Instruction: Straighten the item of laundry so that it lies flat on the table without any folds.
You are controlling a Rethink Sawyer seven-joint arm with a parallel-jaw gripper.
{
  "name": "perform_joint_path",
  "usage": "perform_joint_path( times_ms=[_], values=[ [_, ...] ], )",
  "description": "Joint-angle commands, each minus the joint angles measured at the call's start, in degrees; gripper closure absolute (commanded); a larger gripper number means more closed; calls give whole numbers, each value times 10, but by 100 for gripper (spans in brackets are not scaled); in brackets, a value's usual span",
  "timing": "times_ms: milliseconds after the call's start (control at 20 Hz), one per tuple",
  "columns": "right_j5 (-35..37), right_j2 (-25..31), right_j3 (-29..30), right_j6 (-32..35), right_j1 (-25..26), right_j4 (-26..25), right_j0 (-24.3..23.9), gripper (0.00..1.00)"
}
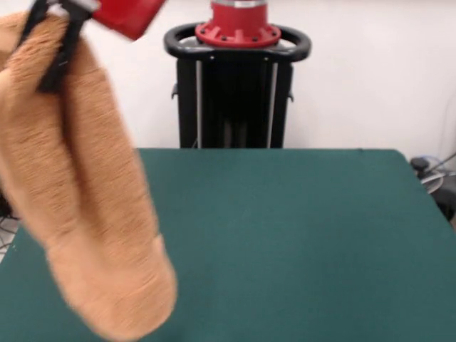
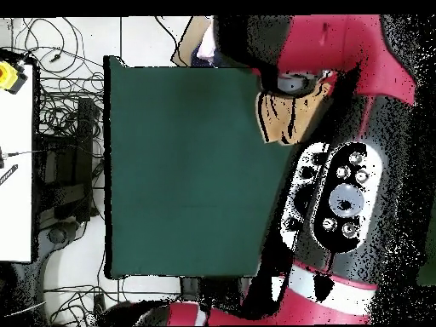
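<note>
The light orange-tan terry towel (image 1: 78, 206) hangs in the air at the left of the front view, bunched in long vertical folds. Its lower end dangles over the near left part of the dark green table (image 1: 299, 235). My gripper (image 1: 44, 57) is shut on the towel's top end, with its black fingers (image 1: 63, 53) pinching the cloth high above the table. In the overhead view a patch of the towel (image 2: 285, 123) shows under the arm at the right edge of the table (image 2: 179, 170). The gripper itself is hidden there by the arm.
The black and red pedestal (image 1: 235, 78) stands behind the table's far edge. In the overhead view, cables (image 2: 64, 111) and a white bench (image 2: 17, 153) with a yellow object (image 2: 8, 75) lie left of the table. The arm (image 2: 341, 196) covers the right side.
</note>
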Motion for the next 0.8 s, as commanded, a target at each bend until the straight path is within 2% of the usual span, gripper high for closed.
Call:
perform_joint_path(
  times_ms=[50, 250, 450, 600, 800],
  values=[
    [-72, 47, 55, -157, 43, -23, -46, 100],
    [-93, 58, 79, -163, 42, -4, -68, 100],
    [-110, 55, 112, -152, 30, 3, -68, 100],
    [-146, 63, 164, -133, 27, 16, -72, 100],
    [-236, 79, 253, -102, 20, 23, -80, 100]
  ],
)
